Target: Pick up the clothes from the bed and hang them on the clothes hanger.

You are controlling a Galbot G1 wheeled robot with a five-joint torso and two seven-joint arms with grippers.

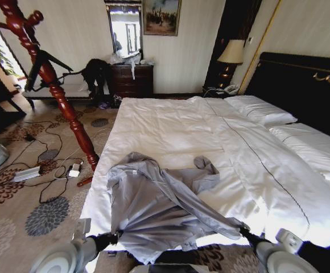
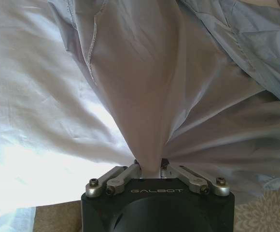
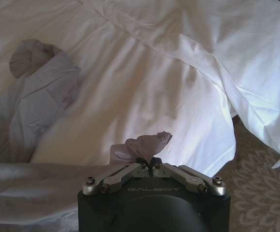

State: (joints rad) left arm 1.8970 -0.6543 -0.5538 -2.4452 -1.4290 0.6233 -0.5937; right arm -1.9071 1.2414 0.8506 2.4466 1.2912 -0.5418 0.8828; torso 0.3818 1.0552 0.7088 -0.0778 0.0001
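The clothes, a grey-lavender shirt (image 1: 159, 199), lie spread over the near edge of the bed (image 1: 170, 122). My left gripper (image 1: 117, 235) is shut on a bunched fold of the shirt (image 2: 145, 106) at its near left hem. At the near right, my right gripper (image 1: 244, 230) is shut on the end of a sleeve, which runs down diagonally from the shirt's upper part. A sleeve (image 3: 38, 87) lies crumpled farther up the white sheet. The black clothes hanger (image 1: 46, 62) hangs on a red wooden stand (image 1: 60, 94) to the left of the bed.
Cables and a power strip (image 1: 25, 173) lie on the patterned carpet left of the bed. A dark dresser (image 1: 132, 79) with a black garment (image 1: 97, 73) stands at the far wall. Pillows (image 1: 262, 109) and the dark headboard (image 1: 301, 85) are at right.
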